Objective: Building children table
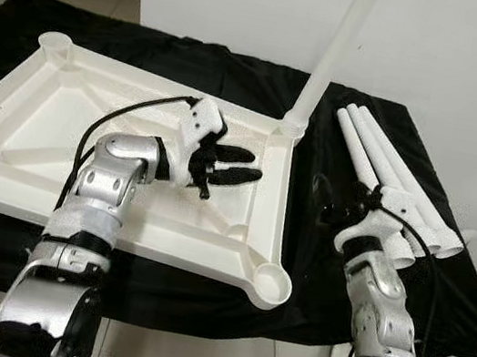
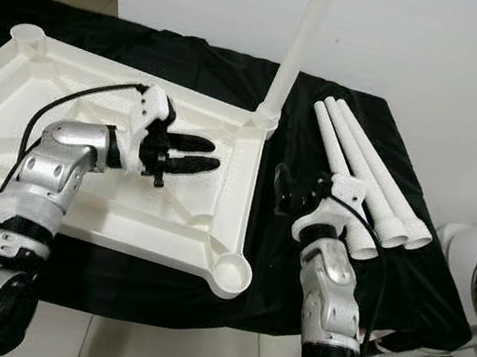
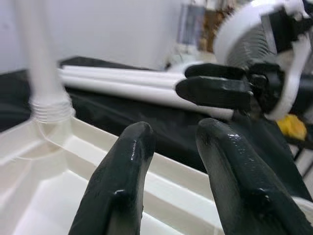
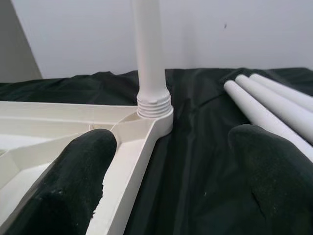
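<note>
Tabletop (image 1: 9, 115) first: I have the white plastic top lying upside down on the black cloth (image 1: 312, 284), ribbed underside up, and I judge it sits that way so its round corner sockets face upward to take the legs. One leg (image 1: 335, 52) already stands upright in the far corner socket on my right side, its threaded collar seated at the rim, as the right wrist view shows plainly. Three loose legs (image 1: 380, 162) lie side by side on the cloth just beside that edge of the top, touching one another, tapered and smooth, their wider ends toward me. The near right socket (image 1: 271, 281) is bare, and so is the far left socket (image 1: 56, 42); the near left corner I cannot make out. My left claw (image 1: 239, 166) hovers over the inside of the top, fingers spread a little and gripping nothing, pointing across the top's right edge toward the loose legs. My right claw (image 2: 296, 193) hangs over the cloth between the top's edge and the loose legs, its fingers spread wide and empty, aimed along the cloth at the standing leg. I take it as poised to pick up the next leg, with the left kept over the top to steady it. Everything is one matte white, clean and stiff-looking.
</note>
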Available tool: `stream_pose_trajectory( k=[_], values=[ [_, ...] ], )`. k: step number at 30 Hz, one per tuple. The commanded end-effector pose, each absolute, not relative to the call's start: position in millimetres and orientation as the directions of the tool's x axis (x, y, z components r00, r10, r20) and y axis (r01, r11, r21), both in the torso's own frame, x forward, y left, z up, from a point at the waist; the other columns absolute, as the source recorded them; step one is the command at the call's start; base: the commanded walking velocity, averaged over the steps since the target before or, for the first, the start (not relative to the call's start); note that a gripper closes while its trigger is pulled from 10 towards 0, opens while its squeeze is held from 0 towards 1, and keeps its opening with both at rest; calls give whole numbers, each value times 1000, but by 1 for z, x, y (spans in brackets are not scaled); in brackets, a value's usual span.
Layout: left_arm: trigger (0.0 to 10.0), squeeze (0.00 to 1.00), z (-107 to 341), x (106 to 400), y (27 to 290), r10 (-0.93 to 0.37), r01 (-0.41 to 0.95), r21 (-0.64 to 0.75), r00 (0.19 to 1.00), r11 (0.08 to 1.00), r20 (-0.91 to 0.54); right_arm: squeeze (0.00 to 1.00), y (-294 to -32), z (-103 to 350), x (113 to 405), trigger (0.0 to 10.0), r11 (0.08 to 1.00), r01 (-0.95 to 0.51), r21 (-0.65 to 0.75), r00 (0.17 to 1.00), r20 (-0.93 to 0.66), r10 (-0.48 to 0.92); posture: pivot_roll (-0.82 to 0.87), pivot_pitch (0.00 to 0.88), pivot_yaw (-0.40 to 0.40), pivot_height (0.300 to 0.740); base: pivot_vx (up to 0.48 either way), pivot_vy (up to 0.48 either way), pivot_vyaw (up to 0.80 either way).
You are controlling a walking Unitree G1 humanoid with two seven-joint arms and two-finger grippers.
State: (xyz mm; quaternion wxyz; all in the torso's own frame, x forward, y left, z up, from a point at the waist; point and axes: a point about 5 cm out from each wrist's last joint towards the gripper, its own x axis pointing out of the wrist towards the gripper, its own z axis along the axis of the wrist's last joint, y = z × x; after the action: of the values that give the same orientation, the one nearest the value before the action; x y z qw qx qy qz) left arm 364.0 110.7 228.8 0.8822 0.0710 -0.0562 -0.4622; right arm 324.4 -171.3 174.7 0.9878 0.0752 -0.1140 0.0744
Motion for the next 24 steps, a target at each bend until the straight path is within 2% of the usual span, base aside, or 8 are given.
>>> stream_pose_trajectory(
  k=[1, 5, 6, 7, 11, 14, 17, 24],
  values=[
    [10000, 0, 231, 384, 137, -349, 345, 50, 929, 937, 122, 1000, -182, 172, 328, 10000, 988, -94, 124, 973, 219, 65, 67, 57, -158, 740, 0, 0, 0],
    [10000, 0, 231, 382, 138, -323, 321, 37, 937, 946, 130, 1000, -188, 173, 332, 10000, 993, -45, 105, 976, 216, 21, 69, 50, -154, 740, 0, 0, 0],
    [10000, 0, 231, 379, 138, -314, 311, 39, 939, 949, 139, 729, -193, 172, 334, 10000, 995, -14, 100, 979, 206, -7, 70, 47, -154, 740, 0, 0, 0],
    [10000, 0, 229, 377, 138, -309, 308, 33, 941, 951, 140, 0, -197, 171, 335, 10000, 996, 16, 89, 980, 195, -34, 69, 46, -153, 740, 0, 0, 0],
    [10000, 0, 220, 370, 137, -306, 300, 57, 941, 952, 142, 0, -211, 166, 336, 10000, 993, 93, 70, 979, 175, -104, 71, 42, -151, 740, 0, 0, 0],
    [10000, 0, 212, 362, 127, -369, 354, 123, 921, 927, 126, 0, -221, 161, 337, 10000, 987, 148, 60, 976, 154, -155, 75, 50, -152, 740, 0, 0, 0],
    [10000, 0, 209, 357, 118, -380, 363, 140, 917, 921, 125, 0, -231, 156, 337, 10000, 969, 244, 32, 961, 129, -246, 80, 54, -152, 740, 0, 0, 0],
    [10000, 0, 194, 340, 100, -437, 420, 151, 894, 895, 100, 0, -248, 146, 331, 10000, 940, 340, 17, 937, 84, -340, 86, 61, -146, 740, 0, 0, 0]
  ],
)
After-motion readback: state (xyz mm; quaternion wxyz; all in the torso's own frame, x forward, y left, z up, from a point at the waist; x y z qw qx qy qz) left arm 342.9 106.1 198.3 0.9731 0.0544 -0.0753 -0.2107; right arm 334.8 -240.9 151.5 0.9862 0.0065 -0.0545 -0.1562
